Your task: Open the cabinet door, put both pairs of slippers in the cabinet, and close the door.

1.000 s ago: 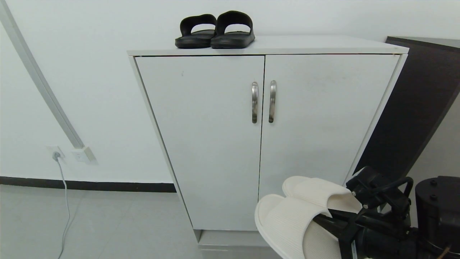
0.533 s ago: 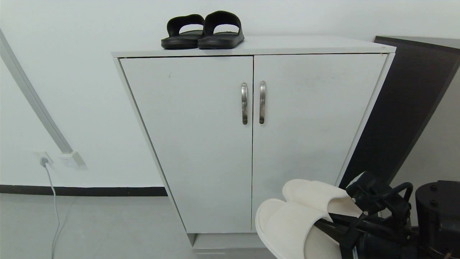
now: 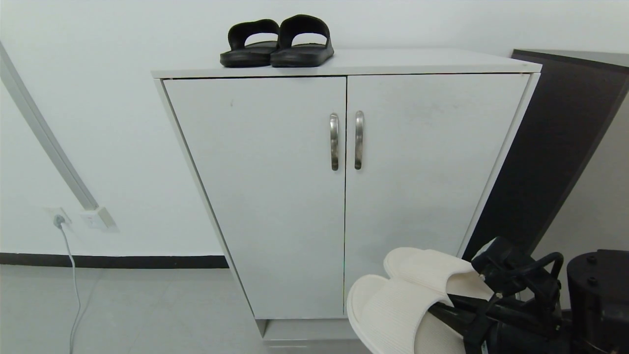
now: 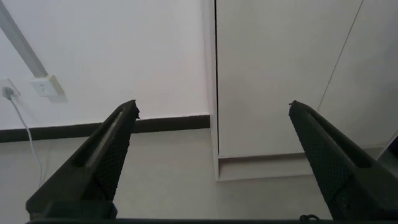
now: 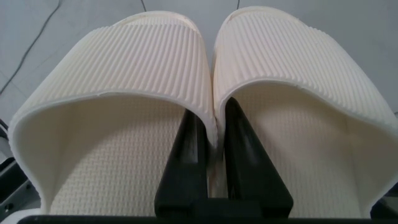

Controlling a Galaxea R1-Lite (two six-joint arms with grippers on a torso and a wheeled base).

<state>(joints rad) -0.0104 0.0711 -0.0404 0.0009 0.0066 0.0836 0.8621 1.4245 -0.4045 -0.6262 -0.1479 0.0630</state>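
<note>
Right claw (image 5: 210,121) stays clamped on white slippers (image 3: 403,295); only camera swung. Left claw (image 4: 212,107) spread, empty. Cabinet doors (image 3: 275,196) ahead of both claws shut, black slippers (image 3: 277,46) high above on top. Door opening not yet begun.

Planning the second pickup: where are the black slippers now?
In the head view, the black slippers sit side by side on the cabinet top, left of centre, above the left door.

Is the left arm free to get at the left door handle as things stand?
Probably yes: the left gripper is open and empty, and nothing stands before the left handle, though the gripper sits low.
</note>
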